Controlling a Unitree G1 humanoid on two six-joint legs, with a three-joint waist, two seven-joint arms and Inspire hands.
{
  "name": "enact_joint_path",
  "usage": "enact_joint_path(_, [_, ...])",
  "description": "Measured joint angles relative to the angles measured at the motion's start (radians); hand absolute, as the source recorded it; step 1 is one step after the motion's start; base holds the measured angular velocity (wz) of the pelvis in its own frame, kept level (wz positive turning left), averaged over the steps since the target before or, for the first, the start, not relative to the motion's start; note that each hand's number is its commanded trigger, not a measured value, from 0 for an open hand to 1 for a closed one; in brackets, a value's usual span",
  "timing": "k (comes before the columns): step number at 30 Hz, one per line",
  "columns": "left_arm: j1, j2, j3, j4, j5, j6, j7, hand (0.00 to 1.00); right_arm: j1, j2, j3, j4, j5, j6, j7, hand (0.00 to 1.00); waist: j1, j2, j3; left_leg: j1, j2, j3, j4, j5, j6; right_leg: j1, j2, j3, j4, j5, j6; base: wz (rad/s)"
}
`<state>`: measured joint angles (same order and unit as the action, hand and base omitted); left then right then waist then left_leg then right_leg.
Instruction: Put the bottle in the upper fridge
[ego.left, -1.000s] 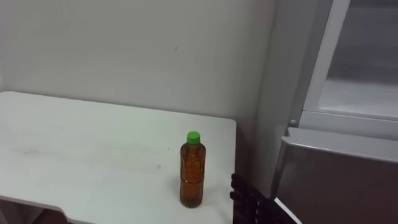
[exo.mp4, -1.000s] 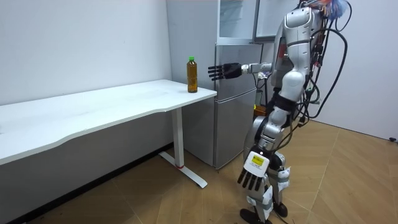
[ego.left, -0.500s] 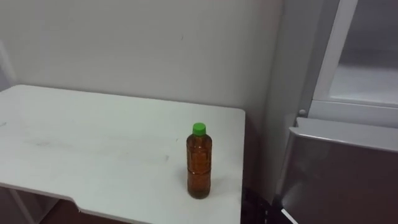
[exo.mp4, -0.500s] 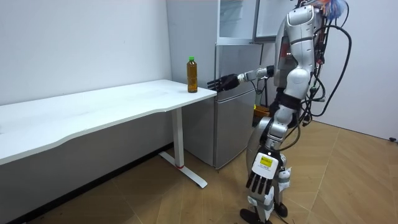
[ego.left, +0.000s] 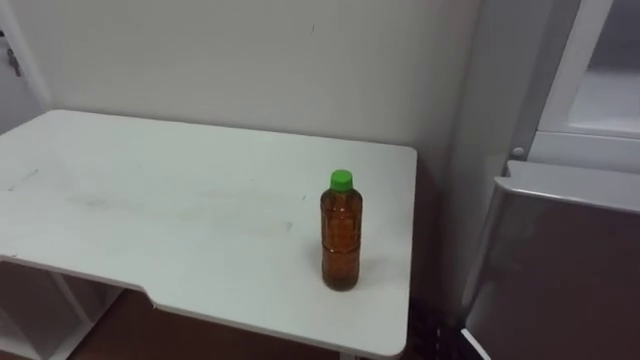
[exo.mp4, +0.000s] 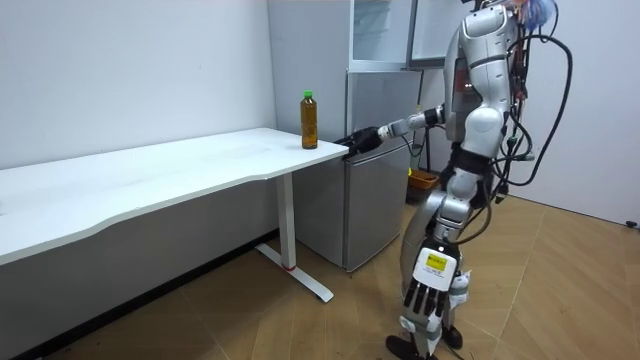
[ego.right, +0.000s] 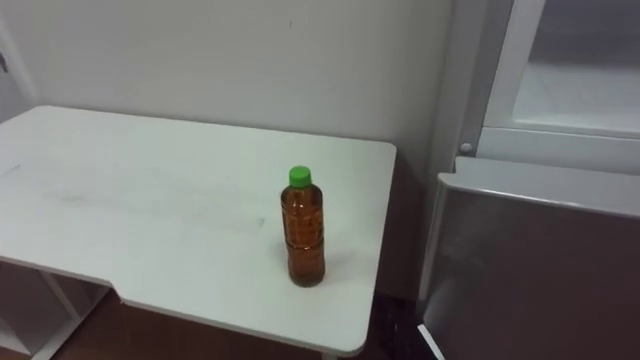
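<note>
Bottle (ego.left: 341, 232), amber with a green cap, stands upright and untouched on the white counter (ego.left: 150, 220). It is close to the counter's front edge and to the end that faces the fridge (exo.mp4: 378, 160). In the room view the robot stands at that end of the counter, beside the fridge, with its right hand (exo.mp4: 360, 137) held out low, just off the counter's corner and apart from the bottle. The fingers look stretched rather than curled, and they hold nothing. The left hand (exo.mp4: 425, 296) hangs by the leg with its fingers straight and empty. The upper fridge compartment (ego.right: 575, 85) stands open, its pale inside showing above the closed grey lower door (ego.right: 530, 270). The step in hand looks like the reach for the bottle, so the task is at its start: nothing is grasped and nothing has been carried. The next move calls for bringing the right hand up over the counter's edge to the height of the bottle's body and closing round it from the fridge side. The approach should be level, because the bottle is tall and narrow and stands near the edge, so a knock from the fingers could topple it or send it off the counter. The lift and the turn to the open compartment come only after that.
</note>
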<state>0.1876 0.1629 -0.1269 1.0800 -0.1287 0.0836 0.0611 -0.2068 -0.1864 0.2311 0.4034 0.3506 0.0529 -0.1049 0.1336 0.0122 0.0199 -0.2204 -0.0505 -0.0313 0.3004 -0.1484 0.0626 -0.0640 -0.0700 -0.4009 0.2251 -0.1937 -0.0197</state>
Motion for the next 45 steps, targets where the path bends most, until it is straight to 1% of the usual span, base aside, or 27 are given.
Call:
enact_joint_path(3, [-0.015, 0.0, -0.001, 0.0, -0.02, -0.004, -0.001, 0.0, -0.018, 0.0, 0.012, 0.006, -0.007, 0.0, -0.033, 0.0, 0.006, 0.0, -0.0001, -0.013, -0.001, -0.002, -0.001, 0.005, 0.001, -0.01, -0.001, -0.003, 0.002, 0.002, 0.0, 0.03])
enact_joint_path(5, [-0.022, -0.001, -0.005, -0.001, -0.023, -0.006, -0.001, 0.0, -0.019, 0.0, 0.012, 0.006, -0.017, 0.0, -0.055, 0.0, 0.006, -0.001, -0.0004, -0.015, -0.005, -0.009, -0.005, 0.009, 0.002, -0.01, -0.005, -0.012, 0.003, 0.002, 0.001, 0.12])
enact_joint_path(7, [-0.021, -0.007, -0.004, 0.0, -0.025, -0.013, 0.002, 0.0, -0.022, 0.001, 0.012, 0.006, -0.037, 0.0, -0.087, 0.0, 0.009, 0.001, -0.0011, -0.013, -0.013, -0.013, -0.016, 0.018, 0.006, -0.017, -0.014, -0.016, 0.016, -0.001, 0.005, 0.09])
enact_joint_path(9, [-0.018, -0.015, -0.004, 0.001, -0.036, -0.017, 0.008, 0.0, -0.028, 0.001, 0.011, 0.006, -0.043, 0.0, -0.112, 0.0, 0.01, 0.003, -0.0027, -0.014, -0.017, -0.016, -0.018, 0.022, 0.009, -0.024, -0.017, -0.014, 0.025, 0.0, 0.009, 0.05])
enact_joint_path(11, [-0.02, -0.016, -0.004, 0.006, -0.049, -0.021, 0.013, 0.0, -0.037, 0.006, 0.011, 0.006, -0.043, 0.0, -0.144, 0.0, 0.016, 0.004, -0.0026, -0.012, -0.02, -0.018, -0.023, 0.026, 0.012, -0.028, -0.02, -0.009, 0.032, 0.001, 0.01, 0.02])
enact_joint_path(13, [-0.021, -0.018, -0.006, 0.02, -0.08, -0.026, 0.015, 0.0, -0.079, 0.027, 0.01, 0.006, -0.048, 0.0, -0.194, 0.0, 0.015, 0.005, -0.002, -0.01, -0.022, -0.019, -0.027, 0.029, 0.012, -0.029, -0.02, -0.005, 0.032, 0.0, 0.012, 0.03])
enact_joint_path(14, [-0.021, -0.017, -0.014, 0.022, -0.101, -0.027, 0.015, 0.0, -0.089, 0.03, 0.01, 0.006, -0.047, 0.005, -0.219, 0.0, 0.015, 0.005, -0.0018, -0.01, -0.025, -0.025, -0.028, 0.031, 0.012, -0.028, -0.02, -0.006, 0.031, -0.001, 0.013, 0.1])
enact_joint_path(19, [-0.022, -0.02, -0.02, 0.023, -0.13, -0.029, 0.017, 0.0, -0.105, 0.03, 0.009, 0.004, -0.05, 0.005, -0.266, 0.0, 0.028, 0.008, -0.0019, -0.018, -0.029, -0.027, -0.033, 0.037, 0.014, -0.044, -0.026, -0.004, 0.039, -0.004, 0.015, 0.03])
enact_joint_path(21, [-0.022, -0.022, -0.02, 0.024, -0.132, -0.037, 0.017, 0.0, -0.108, 0.03, 0.009, -0.001, -0.052, 0.005, -0.283, 0.0, 0.034, 0.008, -0.002, -0.019, -0.03, -0.024, -0.034, 0.038, 0.014, -0.051, -0.03, -0.003, 0.05, -0.006, 0.015, 0.0])
enact_joint_path(23, [-0.021, -0.024, -0.02, 0.024, -0.134, -0.041, 0.017, 0.0, -0.107, 0.03, 0.009, -0.045, -0.067, 0.005, -0.303, 0.0, 0.034, 0.01, -0.0024, -0.023, -0.032, -0.023, -0.034, 0.039, 0.016, -0.058, -0.032, -0.004, 0.052, -0.007, 0.016, 0.0])
enact_joint_path(24, [-0.025, -0.024, -0.02, 0.035, -0.134, -0.041, 0.017, 0.0, -0.11, 0.027, 0.006, -0.095, -0.083, 0.005, -0.317, 0.0, 0.034, 0.01, -0.0025, -0.021, -0.032, -0.023, -0.037, 0.039, 0.016, -0.058, -0.033, -0.005, 0.053, -0.008, 0.016, -0.04])
enact_joint_path(25, [-0.03, -0.024, -0.02, 0.047, -0.135, -0.041, 0.017, 0.0, -0.128, 0.024, 0.004, -0.142, -0.086, -0.005, -0.324, 0.0, 0.034, 0.01, -0.0025, -0.016, -0.032, -0.02, -0.044, 0.04, 0.015, -0.056, -0.032, -0.004, 0.052, -0.008, 0.016, -0.05])
enact_joint_path(26, [-0.032, -0.024, -0.022, 0.05, -0.138, -0.041, 0.017, 0.0, -0.143, 0.023, 0.002, -0.157, -0.087, -0.018, -0.326, 0.0, 0.033, 0.01, -0.0025, -0.012, -0.032, -0.019, -0.047, 0.04, 0.015, -0.054, -0.032, -0.004, 0.052, -0.008, 0.016, -0.06])
enact_joint_path(28, [-0.038, -0.022, -0.036, 0.062, -0.143, -0.043, 0.023, 0.0, -0.188, 0.017, 0.001, -0.201, -0.089, -0.074, -0.33, 0.0, 0.031, 0.008, -0.0032, 0.011, -0.032, -0.015, -0.066, 0.042, 0.015, -0.037, -0.032, -0.004, 0.046, -0.009, 0.017, -0.02])
enact_joint_path(30, [-0.045, -0.023, -0.038, 0.08, -0.152, -0.046, 0.028, 0.0, -0.201, 0.016, 0.003, -0.226, -0.09, -0.097, -0.33, 0.0, 0.03, 0.006, -0.0034, 0.031, -0.033, -0.015, -0.077, 0.042, 0.015, -0.019, -0.033, -0.004, 0.038, -0.011, 0.018, 0.0])
enact_joint_path(35, [-0.043, -0.023, -0.038, 0.077, -0.155, -0.046, 0.045, 0.0, -0.203, 0.017, 0.003, -0.295, -0.089, -0.1, -0.321, 0.0, 0.031, 0.001, -0.0037, 0.037, -0.031, -0.006, -0.088, 0.042, 0.015, -0.018, -0.033, 0.006, 0.03, -0.011, 0.018, -0.06])
enact_joint_path(39, [-0.043, -0.018, -0.043, 0.076, -0.164, -0.046, 0.046, 0.0, -0.202, 0.019, 0.012, -0.329, -0.102, -0.095, -0.291, 0.0, 0.024, -0.006, -0.0054, 0.039, -0.03, 0.006, -0.094, 0.042, 0.015, -0.023, -0.033, 0.018, 0.031, -0.011, 0.019, -0.08])
enact_joint_path(43, [-0.045, -0.013, -0.043, 0.077, -0.187, -0.046, 0.046, 0.0, -0.202, 0.021, 0.013, -0.337, -0.116, -0.095, -0.254, 0.0, 0.015, -0.021, -0.0139, 0.041, -0.03, 0.006, -0.094, 0.042, 0.015, -0.023, -0.033, 0.019, 0.033, -0.01, 0.019, 0.0])
enact_joint_path(45, [-0.045, -0.013, -0.043, 0.077, -0.194, -0.046, 0.046, 0.0, -0.202, 0.021, 0.013, -0.337, -0.116, -0.095, -0.243, 0.0, 0.015, -0.022, -0.0145, 0.042, -0.03, 0.005, -0.094, 0.042, 0.015, -0.022, -0.033, 0.019, 0.033, -0.01, 0.019, 0.0])
